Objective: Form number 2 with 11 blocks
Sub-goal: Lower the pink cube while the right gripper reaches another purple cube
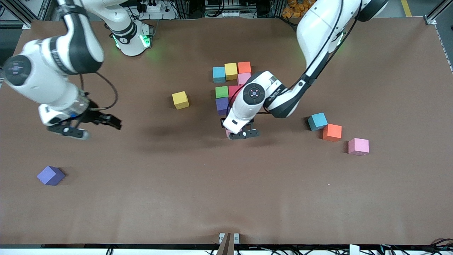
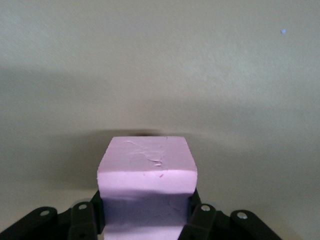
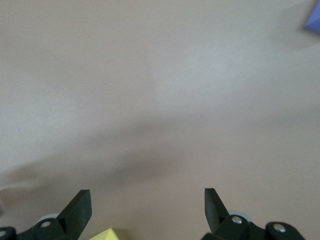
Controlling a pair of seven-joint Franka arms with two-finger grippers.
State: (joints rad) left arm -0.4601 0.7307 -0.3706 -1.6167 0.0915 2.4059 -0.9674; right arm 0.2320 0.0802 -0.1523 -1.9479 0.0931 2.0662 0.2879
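Left end effector (image 1: pixel 243 135): gripping pink block (image 2: pixel 147 172), hovering just by purple block (image 1: pixel 222 105) of partial number 2 (image 1: pixel 231 83).
Right end effector (image 1: pixel 92 124): waiting w/ fingers wide apart, holding nothing, over bare surface (image 1: pixel 198 184).

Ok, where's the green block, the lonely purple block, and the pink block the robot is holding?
green block (image 1: pixel 221 91): front view, its top face.
purple block (image 1: pixel 50 175): front view, its top face, alone near the right arm's end.
pink block (image 2: pixel 146 159): left wrist view, its top face, between the fingers.

red block (image 1: pixel 234 90) half hidden (left arm), purple block (image 3: pixel 313 20) cropped
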